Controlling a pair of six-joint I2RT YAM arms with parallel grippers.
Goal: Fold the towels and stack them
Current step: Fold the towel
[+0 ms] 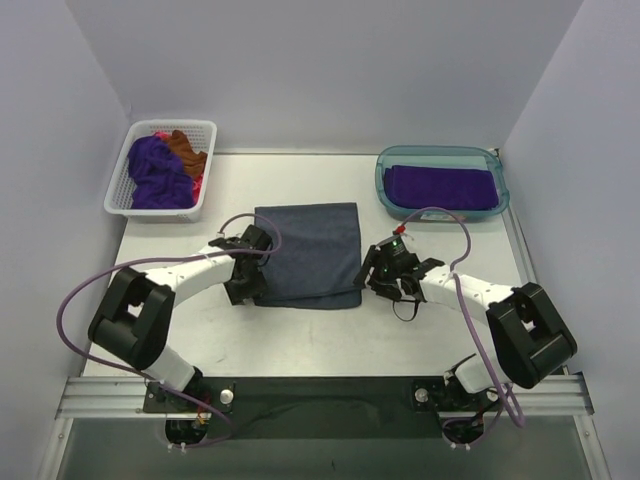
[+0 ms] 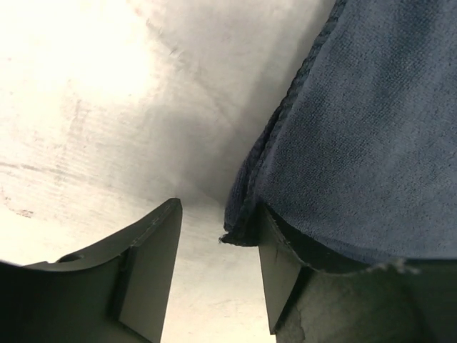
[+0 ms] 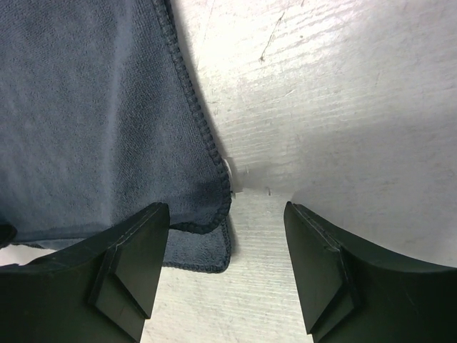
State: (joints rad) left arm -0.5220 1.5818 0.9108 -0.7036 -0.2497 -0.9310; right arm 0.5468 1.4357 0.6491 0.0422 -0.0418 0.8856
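A dark slate blue-grey towel [image 1: 310, 250] lies folded flat on the middle of the table. My left gripper [image 1: 243, 290] is open at its near left corner. In the left wrist view the towel [image 2: 357, 121] lies beneath my right finger, and its corner hangs in the gap of the gripper [image 2: 218, 214]. My right gripper [image 1: 372, 280] is open at the near right corner. In the right wrist view the towel's [image 3: 93, 107] doubled corner lies beside the left finger of the gripper [image 3: 225, 211]. A folded deep purple towel [image 1: 440, 187] lies in the teal tub [image 1: 440, 150].
A white lattice basket [image 1: 190, 127] at the back left holds a crumpled purple towel [image 1: 155, 170], a rust-brown one [image 1: 185, 150] and a bit of pink cloth [image 1: 197, 185]. Grey walls enclose the table on three sides. Purple cables loop beside both arms.
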